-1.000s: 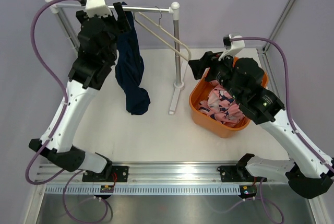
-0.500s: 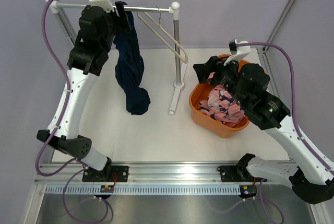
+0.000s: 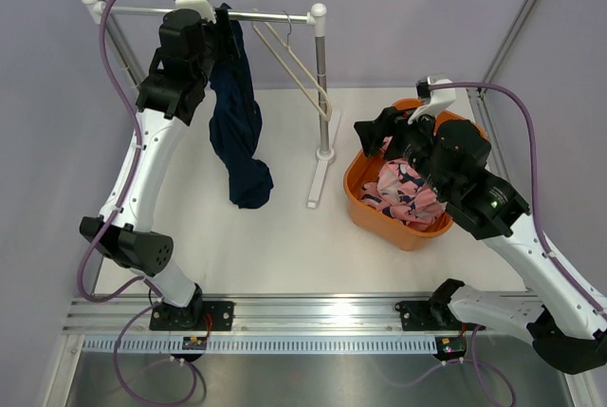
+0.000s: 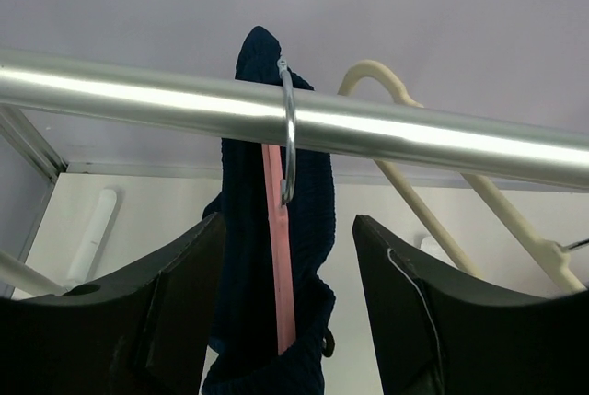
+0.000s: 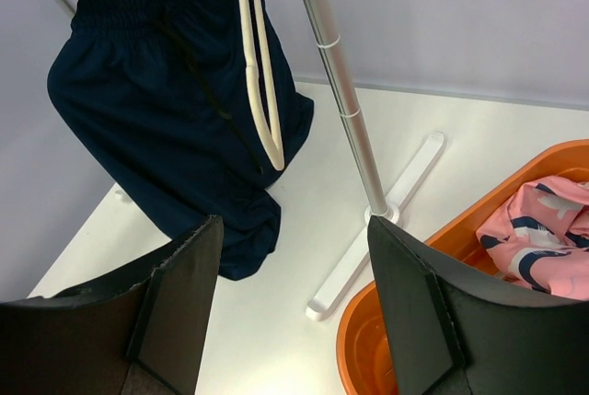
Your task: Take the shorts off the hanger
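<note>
The dark navy shorts hang from a pink hanger, whose metal hook is over the silver rail. My left gripper is up at the rail. In the left wrist view my left gripper is open, one jaw on each side of the waistband and hanger, with a gap on the right side. The pink patterned shorts lie in the orange basket. My right gripper hovers open over the basket's left rim, holding nothing.
An empty cream hanger hangs on the rail to the right of the shorts. The rack's upright pole and white foot stand between the shorts and the basket. Grey enclosure walls surround the white table.
My left arm has moved down and shifted right, bringing its gripper level with the rail at the hanger's top. My right gripper has drifted slightly down and right over the basket.
</note>
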`<state>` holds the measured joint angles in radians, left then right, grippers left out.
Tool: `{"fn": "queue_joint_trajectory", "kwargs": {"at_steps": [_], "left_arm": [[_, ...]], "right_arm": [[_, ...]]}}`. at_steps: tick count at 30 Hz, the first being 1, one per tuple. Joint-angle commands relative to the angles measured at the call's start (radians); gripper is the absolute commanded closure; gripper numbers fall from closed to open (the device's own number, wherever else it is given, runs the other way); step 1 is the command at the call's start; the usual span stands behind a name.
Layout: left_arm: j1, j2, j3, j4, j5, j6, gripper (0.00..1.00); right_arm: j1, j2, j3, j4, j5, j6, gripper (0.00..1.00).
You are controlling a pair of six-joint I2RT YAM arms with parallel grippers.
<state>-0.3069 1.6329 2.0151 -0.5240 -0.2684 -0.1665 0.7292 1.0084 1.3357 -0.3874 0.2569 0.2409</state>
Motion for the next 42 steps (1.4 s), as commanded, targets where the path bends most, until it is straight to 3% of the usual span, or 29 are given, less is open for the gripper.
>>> {"fn": "queue_joint_trajectory", "kwargs": {"at_steps": [1, 15, 23, 32, 37, 42], "left_arm": [[0.017, 0.016, 0.039, 0.051, 0.038, 0.004, 0.39], [0.028, 0.077, 0.053, 0.084, 0.080, 0.025, 0.40], [0.028, 0.087, 0.051, 0.082, 0.067, 0.028, 0.57], [0.028, 0.096, 0.059, 0.082, 0.069, 0.027, 0.66], [0.028, 0.104, 0.076, 0.068, 0.066, 0.032, 0.85], [0.028, 0.105, 0.089, 0.058, 0.074, 0.039, 0.90]], "right_arm": [[0.001, -0.027, -0.009, 0.019, 0.039, -0.014, 0.27], [0.001, -0.044, -0.033, 0.019, 0.048, -0.012, 0.26], [0.001, -0.057, -0.050, 0.021, 0.042, -0.012, 0.26], [0.001, -0.065, -0.061, 0.019, 0.041, -0.014, 0.25], [0.001, -0.068, -0.069, 0.019, 0.041, -0.015, 0.25], [0.001, -0.076, -0.072, 0.021, 0.041, -0.015, 0.25]]}}
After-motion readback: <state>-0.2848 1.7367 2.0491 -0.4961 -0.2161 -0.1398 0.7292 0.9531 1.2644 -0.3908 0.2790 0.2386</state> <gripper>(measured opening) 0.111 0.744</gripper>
